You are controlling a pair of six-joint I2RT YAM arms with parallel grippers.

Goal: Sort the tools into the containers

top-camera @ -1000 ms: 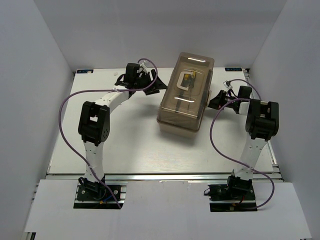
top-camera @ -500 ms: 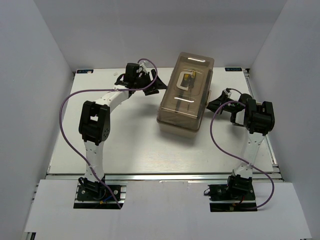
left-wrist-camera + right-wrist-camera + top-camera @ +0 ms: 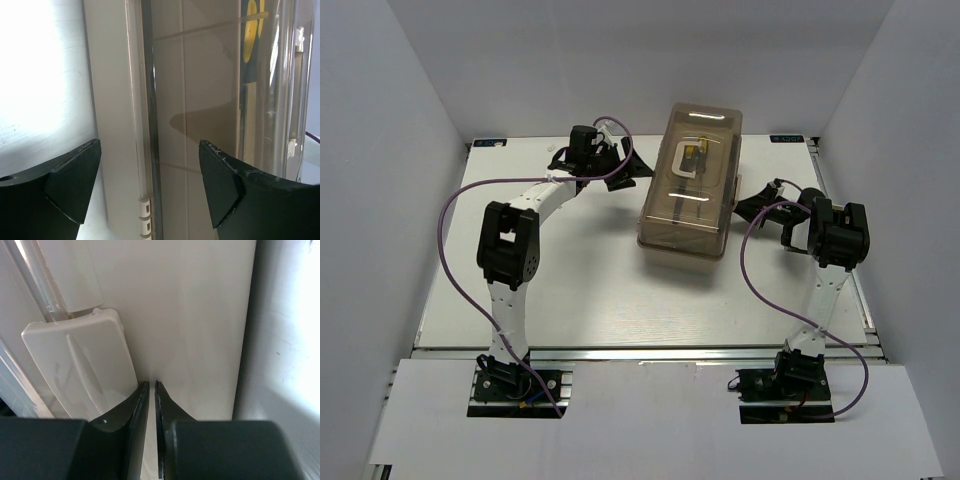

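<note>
The toolbox [image 3: 688,190] stands closed at the back middle, with a smoky lid and white handle [image 3: 676,160]. Through the lid I see the yellow-and-black file handle [image 3: 696,153] and dim dark tool shapes; a second yellow-handled tool shows beside the file. My left gripper [image 3: 636,172] is open against the box's left side; in the left wrist view [image 3: 149,145] its jaws straddle the seam between beige base [image 3: 112,100] and lid [image 3: 200,75]. My right gripper [image 3: 745,208] is shut and empty at the box's right side, its tips [image 3: 152,384] touching the beige wall [image 3: 190,315] beside the white latch [image 3: 80,370].
White walls close in the table on the left, back and right. A white hinge [image 3: 145,220] sits on the box's edge between my left fingers. Purple cables loop off both arms.
The toolbox has swung a little, its far end moving left so it lies straighter. My right gripper has turned at the wrist, staying at the box's right side.
</note>
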